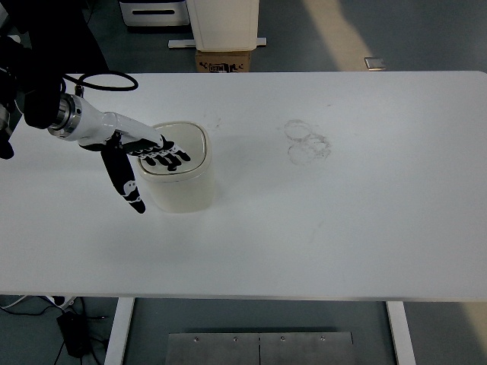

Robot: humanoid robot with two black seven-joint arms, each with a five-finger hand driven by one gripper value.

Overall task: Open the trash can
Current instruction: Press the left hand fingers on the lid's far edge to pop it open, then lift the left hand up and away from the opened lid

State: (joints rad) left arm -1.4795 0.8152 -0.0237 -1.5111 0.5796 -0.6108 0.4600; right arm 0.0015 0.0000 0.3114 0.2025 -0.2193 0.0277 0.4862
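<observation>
Reaching in from the picture's left edge, the left arm, black at the upper part with a silver wrist ring and a white forearm shell, ends in the left hand [144, 156], a white-and-black hand with jointed fingers. Its four fingers [169, 156] lie stretched out flat, slightly fanned, over the lid of the trash can, and appear to touch the lid's left half; they grasp nothing. The thumb [125, 182] points down and away from the palm, hanging beside the can's left wall.

Under the hand stands the trash can [183, 179], a small cream-white plastic bin with rounded corners and a recessed lid that sits closed and level on top. It rests upright on the left half of the wide white table [342, 228].

Further right, near the table's centre and well apart from the can, faint ring-shaped marks [307, 141] show on the tabletop.

Beyond the table's far edge, a brown cardboard box [224, 61] sits on the grey floor.
</observation>
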